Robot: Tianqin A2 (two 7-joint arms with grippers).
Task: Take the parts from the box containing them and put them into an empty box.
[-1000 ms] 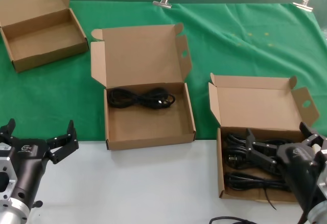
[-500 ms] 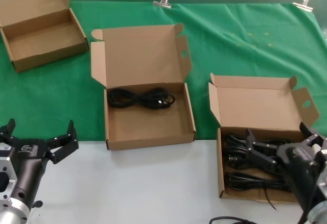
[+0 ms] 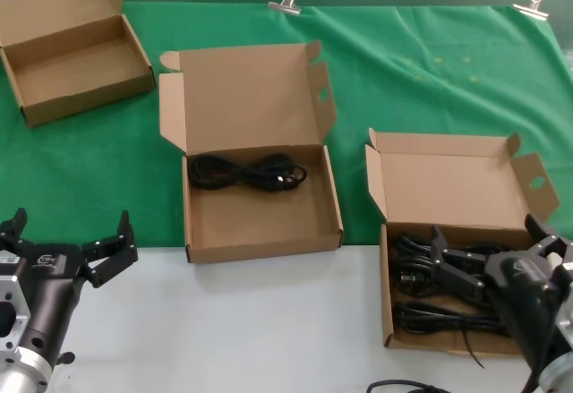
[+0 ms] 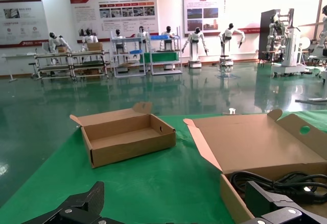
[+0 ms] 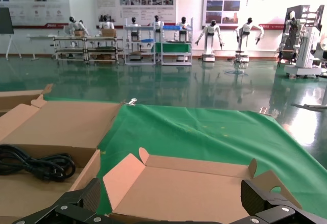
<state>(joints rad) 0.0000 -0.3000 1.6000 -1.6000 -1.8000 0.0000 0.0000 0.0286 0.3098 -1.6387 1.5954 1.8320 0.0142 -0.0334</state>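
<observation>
The box containing the parts (image 3: 457, 187) stands at the right, its low lid leaning back with flaps splayed. Black coiled cords (image 3: 428, 319) lie in its tray. My right gripper (image 3: 483, 232) hangs open over the back of that tray, above the cords, with nothing between its fingers (image 5: 76, 206); its wrist view looks onto the lid (image 5: 189, 188). The tall-lidded box (image 3: 242, 98) in the middle holds one black cord (image 3: 246, 174) along its back wall. My left gripper (image 3: 72, 225) rests open at the near left, over the white table edge, with nothing in it.
A flatter oblong box (image 3: 76, 48) sits open at the far left on the green cloth (image 3: 430, 80). Two metal clips (image 3: 286, 1) pin the cloth's far edge. White tabletop (image 3: 269, 321) runs along the front. A loose black cable (image 3: 403, 386) shows at the near edge.
</observation>
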